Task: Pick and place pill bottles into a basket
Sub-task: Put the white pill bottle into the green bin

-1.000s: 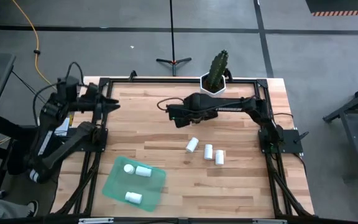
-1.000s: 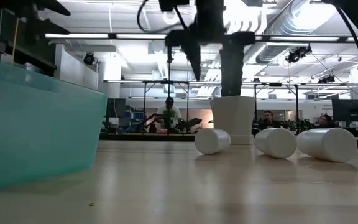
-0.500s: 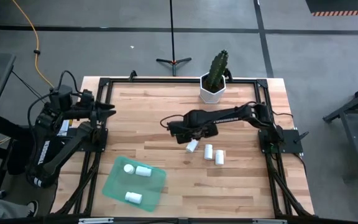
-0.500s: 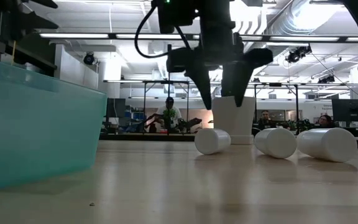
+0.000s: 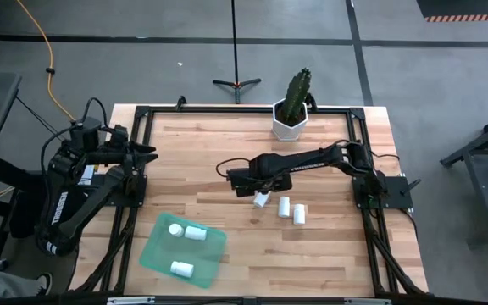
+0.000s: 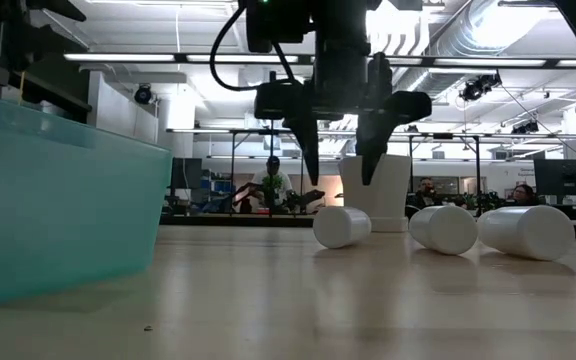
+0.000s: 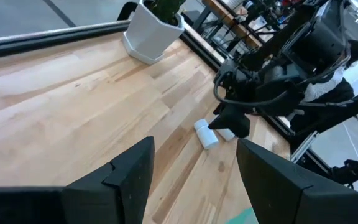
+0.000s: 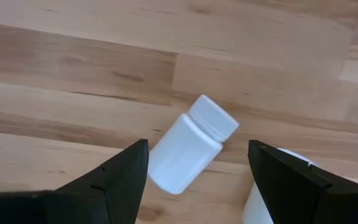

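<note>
Just past table centre toward three o'clock, I have the right gripper (image 6: 336,178) hanging spread wide above the nearest of three loose pill bottles (image 8: 190,146), which lies on its side, cap toward one o'clock in the high view. Its two neighbours (image 5: 285,205) (image 5: 299,213) lie close by at four o'clock of it. Three more bottles (image 5: 195,233) already sit in the green basket (image 5: 158,256), down at seven o'clock.

I judge these bottles light, rigid and smooth-walled, so lying down they will roll if nudged. I would close across the barrel at mid-length, fingers square to its axis, clear of the narrower cap.

Compared with half a second ago, the right gripper has slid slightly toward the bottle and now sits directly over it; a second ago it was up near the cactus pot (image 5: 289,124). The bottles have not shifted. The left gripper (image 7: 191,174) waits at the nine o'clock edge with its jaws parted, drawn back a little.
</note>
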Controlling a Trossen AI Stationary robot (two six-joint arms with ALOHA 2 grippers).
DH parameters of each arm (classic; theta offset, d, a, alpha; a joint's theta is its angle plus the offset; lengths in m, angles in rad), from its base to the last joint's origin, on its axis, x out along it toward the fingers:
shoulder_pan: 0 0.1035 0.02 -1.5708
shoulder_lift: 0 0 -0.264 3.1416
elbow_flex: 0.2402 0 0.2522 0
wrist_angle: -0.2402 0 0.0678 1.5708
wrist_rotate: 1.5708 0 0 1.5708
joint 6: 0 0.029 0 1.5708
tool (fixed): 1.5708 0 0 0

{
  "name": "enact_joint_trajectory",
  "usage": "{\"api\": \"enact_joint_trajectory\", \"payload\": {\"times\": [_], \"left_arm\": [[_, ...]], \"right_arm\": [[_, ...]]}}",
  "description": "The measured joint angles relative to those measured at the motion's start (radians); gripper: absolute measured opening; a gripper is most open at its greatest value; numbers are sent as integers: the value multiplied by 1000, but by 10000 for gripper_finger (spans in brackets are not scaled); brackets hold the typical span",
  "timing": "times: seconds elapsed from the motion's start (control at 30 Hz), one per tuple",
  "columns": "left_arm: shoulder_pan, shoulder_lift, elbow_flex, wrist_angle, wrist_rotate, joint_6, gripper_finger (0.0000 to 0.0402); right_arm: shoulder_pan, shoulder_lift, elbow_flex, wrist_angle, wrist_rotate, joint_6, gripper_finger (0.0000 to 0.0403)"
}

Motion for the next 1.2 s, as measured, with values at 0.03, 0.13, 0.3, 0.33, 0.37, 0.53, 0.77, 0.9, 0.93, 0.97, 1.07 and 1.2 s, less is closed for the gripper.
{"api": "enact_joint_trajectory", "payload": {"times": [0.03,0.13,0.3,0.33,0.37,0.53,0.77,0.9,0.93,0.97,1.07,1.2], "left_arm": [[0,0,0,-9,0,4,262],[0,0,0,-14,0,6,262],[0,0,0,-14,0,11,262],[0,0,0,-14,0,13,262],[0,0,0,-14,0,13,262],[0,0,0,-16,0,14,262],[0,0,0,-51,-2,54,262],[0,0,0,-61,1,58,262],[0,0,0,-61,2,58,262],[0,0,0,-60,2,58,262],[0,0,0,-60,2,58,262],[0,-10,0,-65,2,58,262]], "right_arm": [[0,0,0,5,1,5,265],[6,0,0,14,10,20,265],[19,0,0,9,20,37,265],[22,0,0,6,20,44,265],[26,0,0,2,21,52,265],[44,0,0,-4,21,79,265],[56,0,0,11,31,97,265],[61,6,1,39,63,98,265],[61,7,1,43,65,98,265],[61,8,1,47,65,98,265],[65,18,2,60,77,97,265],[67,37,1,37,77,98,265]]}}
